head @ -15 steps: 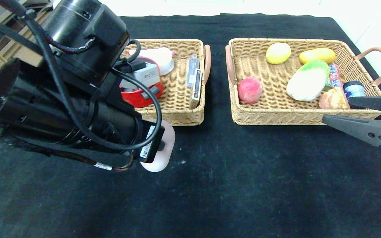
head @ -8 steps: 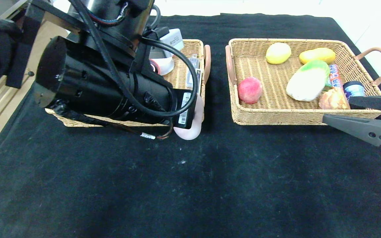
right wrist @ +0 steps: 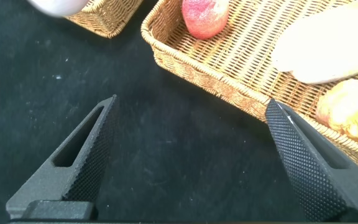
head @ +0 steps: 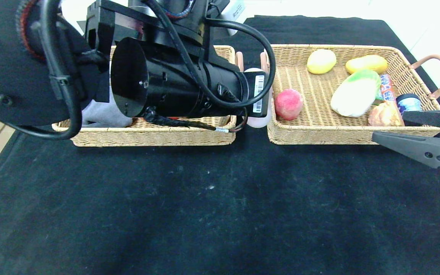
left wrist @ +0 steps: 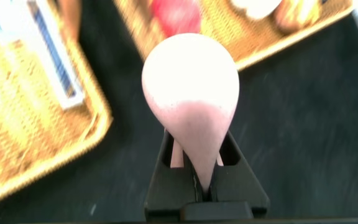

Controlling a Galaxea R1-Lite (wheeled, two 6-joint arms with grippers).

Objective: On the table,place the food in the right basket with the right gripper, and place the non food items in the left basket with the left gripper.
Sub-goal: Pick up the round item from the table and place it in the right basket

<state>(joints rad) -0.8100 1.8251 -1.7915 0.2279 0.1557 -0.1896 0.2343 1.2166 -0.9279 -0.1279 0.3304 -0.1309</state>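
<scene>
My left gripper (left wrist: 205, 179) is shut on the narrow end of the pale lilac egg-shaped lump (left wrist: 190, 87). It holds the lump above the gap between the left basket (head: 147, 137) and the right basket (head: 319, 136). In the head view the thick left wrist (head: 189, 88) hides the jaws, and only the lump's edge (head: 257, 122) shows. The napa cabbage (head: 355, 93) and the burger bun (head: 385, 114) lie in the right basket. My right gripper (head: 390, 126) stands open by that basket's front right corner with nothing between its fingers. The left arm hides the pots.
A red peach (head: 288, 104), two yellow fruits (head: 321, 61) (head: 366, 63), a snack pack (head: 386, 88) and a blue tin (head: 409, 102) also lie in the right basket. A grey cloth (head: 101, 114) and a box (left wrist: 42, 50) sit in the left basket. Black table (head: 220, 210) spreads in front.
The left arm has carried the lump from in front of the left basket back and to the right, to the gap between the baskets. The right gripper has stayed put.
</scene>
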